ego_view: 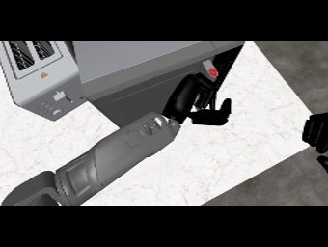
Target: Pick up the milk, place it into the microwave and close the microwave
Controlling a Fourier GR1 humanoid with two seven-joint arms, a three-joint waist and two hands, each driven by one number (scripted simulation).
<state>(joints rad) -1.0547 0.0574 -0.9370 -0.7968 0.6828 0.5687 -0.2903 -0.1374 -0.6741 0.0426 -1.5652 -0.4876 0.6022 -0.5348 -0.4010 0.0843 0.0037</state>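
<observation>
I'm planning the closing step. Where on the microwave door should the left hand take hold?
The edge of the microwave door beside the red button, coming from the robot's side, where the left hand is. The door looks flat, no handle showing, so pressing suits it.

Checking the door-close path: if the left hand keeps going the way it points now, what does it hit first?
Probably the microwave: the left hand is already at its front right corner, below the red button. Whether it touches the front cannot be judged from this steep view. No milk is visible.
</observation>
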